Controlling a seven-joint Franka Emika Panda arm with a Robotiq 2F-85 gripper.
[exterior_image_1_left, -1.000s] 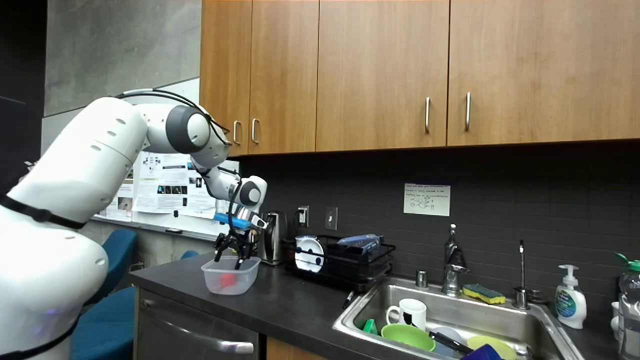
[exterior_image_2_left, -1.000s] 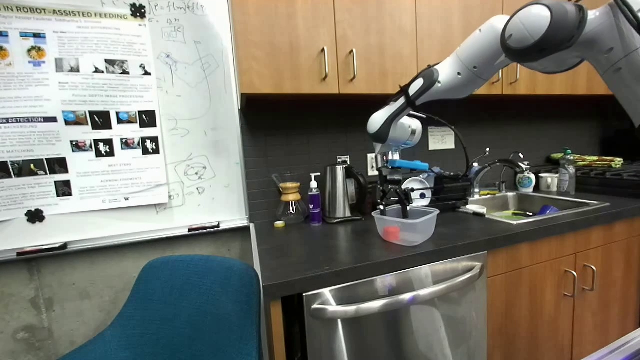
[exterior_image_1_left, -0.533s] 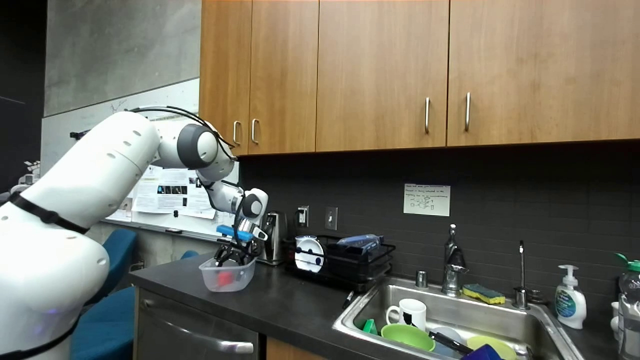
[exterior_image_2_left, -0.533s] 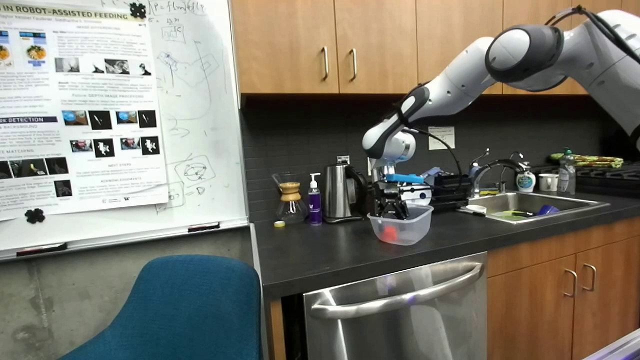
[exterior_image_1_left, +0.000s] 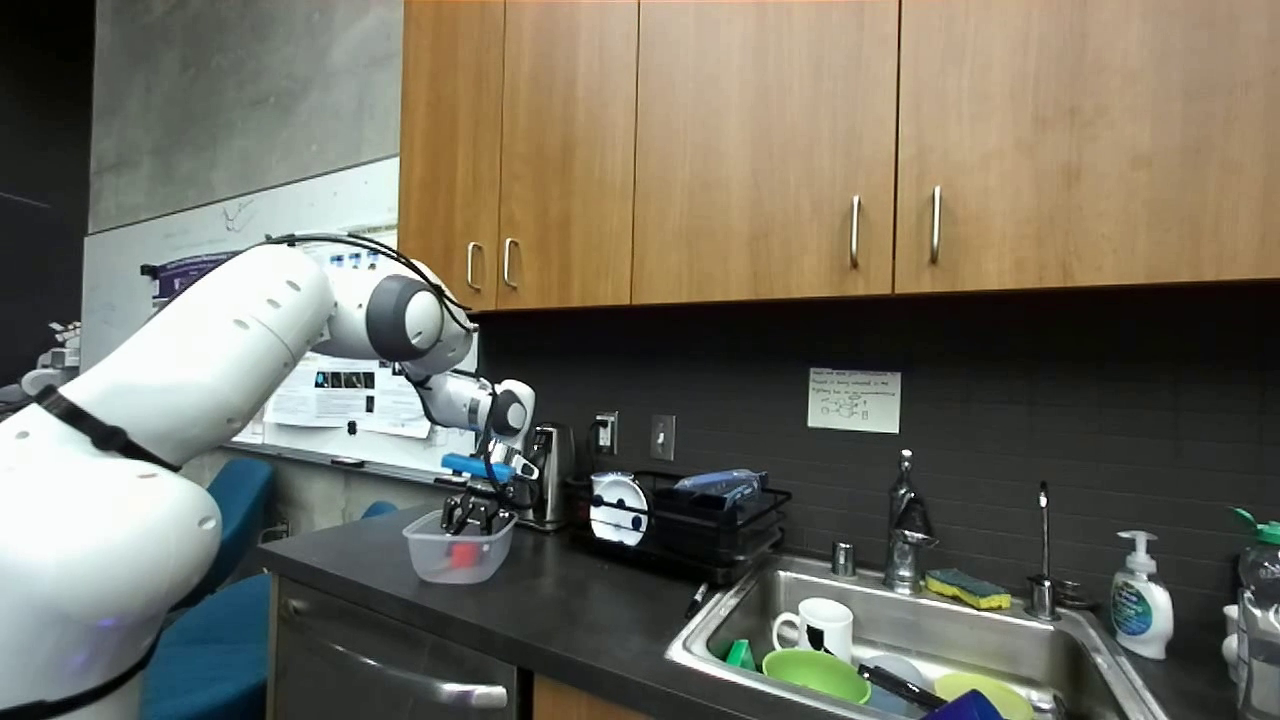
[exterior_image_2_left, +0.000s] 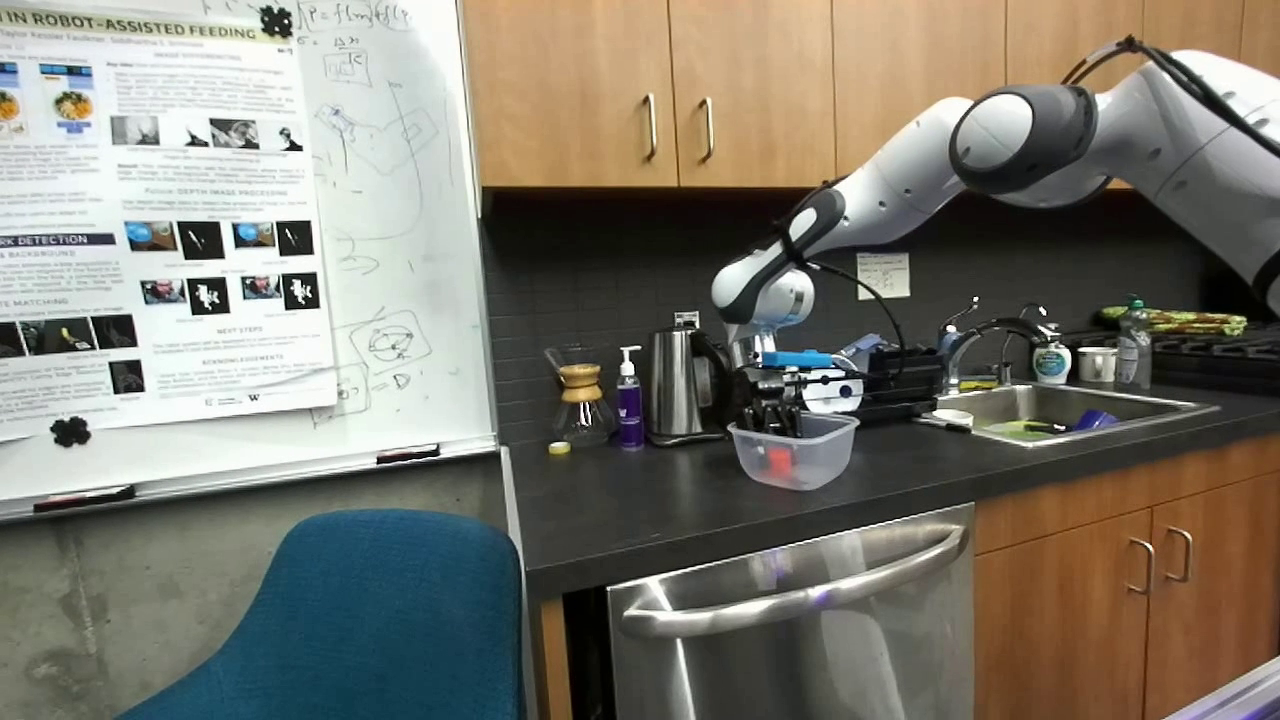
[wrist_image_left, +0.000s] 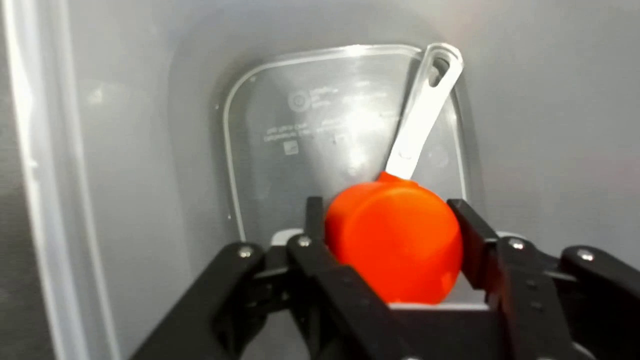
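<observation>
Combines kitchen and lab: has a sink (exterior_image_1_left: 1005, 642), dishwasher (exterior_image_2_left: 830, 665), kettle (exterior_image_2_left: 672, 385) and cupboards (exterior_image_1_left: 765, 150), plus whiteboard (exterior_image_2_left: 440, 270) with robotics poster (exterior_image_2_left: 165, 215); includes, probably, a stove (exterior_image_2_left: 1245, 355), dim at the edge.

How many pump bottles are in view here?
2: a purple pump bottle stands next to the steel kettle, and a white pump bottle stands beside the sink. Others could be hidden behind the kettle or dish rack.

A matte dark-grey countertop (exterior_image_2_left: 620, 515) directly bears a translucent round-cornered plastic tub (exterior_image_2_left: 828, 462), an hourglass-shaped glass coffee maker with a wooden collar (exterior_image_2_left: 582, 405), a small round yellow cap (exterior_image_2_left: 558, 449), a purple pump bottle (exterior_image_2_left: 630, 410), a black-handled stainless-steel kettle (exterior_image_2_left: 672, 390) and a black wire dish rack (exterior_image_1_left: 690, 555).
</observation>
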